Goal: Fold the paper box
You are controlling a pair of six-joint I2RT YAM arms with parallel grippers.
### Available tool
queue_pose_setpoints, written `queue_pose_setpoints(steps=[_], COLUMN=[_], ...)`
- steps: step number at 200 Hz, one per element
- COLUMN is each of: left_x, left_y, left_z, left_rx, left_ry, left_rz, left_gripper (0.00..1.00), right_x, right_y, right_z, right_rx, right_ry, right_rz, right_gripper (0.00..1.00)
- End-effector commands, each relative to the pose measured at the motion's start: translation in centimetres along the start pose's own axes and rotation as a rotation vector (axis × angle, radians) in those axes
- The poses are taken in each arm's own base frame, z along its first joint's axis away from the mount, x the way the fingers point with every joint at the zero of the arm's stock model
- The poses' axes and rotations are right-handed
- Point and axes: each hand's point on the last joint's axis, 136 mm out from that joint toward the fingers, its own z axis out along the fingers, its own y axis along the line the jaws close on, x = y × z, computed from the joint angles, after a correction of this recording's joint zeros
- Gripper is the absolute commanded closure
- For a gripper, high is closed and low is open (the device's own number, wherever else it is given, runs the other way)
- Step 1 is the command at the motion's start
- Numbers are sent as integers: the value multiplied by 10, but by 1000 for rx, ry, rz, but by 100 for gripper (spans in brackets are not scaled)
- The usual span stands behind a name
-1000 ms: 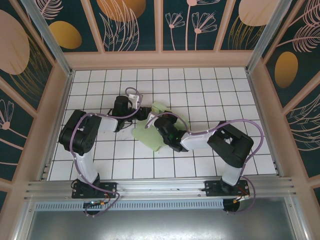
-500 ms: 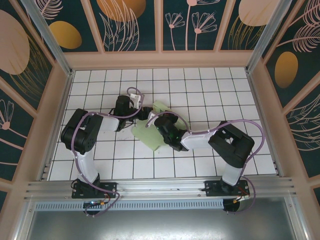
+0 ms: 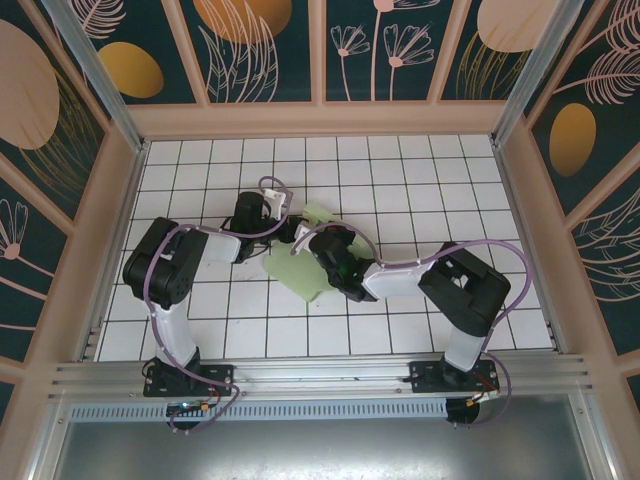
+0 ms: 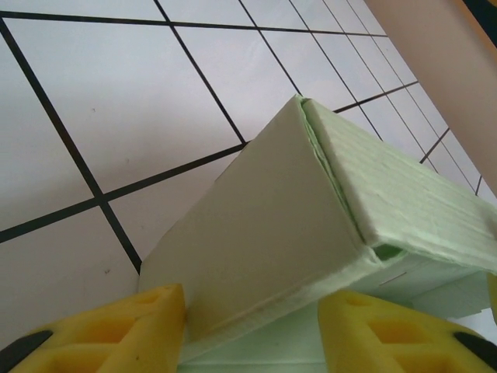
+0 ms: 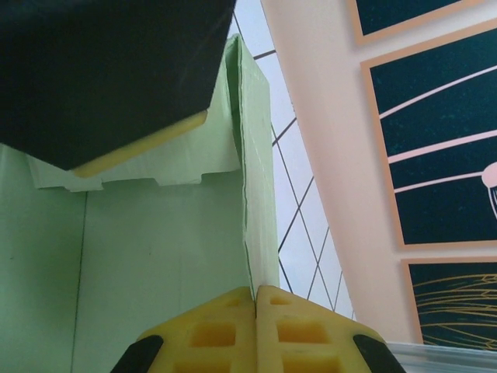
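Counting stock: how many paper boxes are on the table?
1: the box lies centrally, between the left arm and right arm; the arms may hide others.

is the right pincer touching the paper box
Touching. In the right wrist view the right pincer is shut on an upright wall of the paper box; the card's edge runs straight into the seam between the yellow pads.

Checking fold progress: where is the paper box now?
In the top view, the paper box sits centrally on the table, between the left end effector and right end effector.
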Motion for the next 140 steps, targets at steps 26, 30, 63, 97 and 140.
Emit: queue_pose_setpoints(steps=[26,30,63,97,140], left_x=[-7,-7,-7,-9,-12], left_y=[4,4,1,-1,-2], left_z=[9,9,7,2,-9], left_rx=[-15,-14,-8,-24,-58], left_ry=[-3,-2,-1,-7,-42], left_rz=[28,27,15,15,37], left_gripper=[53,54,62,69,70], right_x=[-19,-20,-19,-20,-21], right_y=[29,30,32,31,33], right_z=[-7,-7,-6,-4,-1], right_rx=[-128,-129,-123,-105,-79], right_ry=[-84,-85,-75,-66,-50], right_rz=[-26,-27,-45,-44,-64], right_gripper=[100,100,100,100,100])
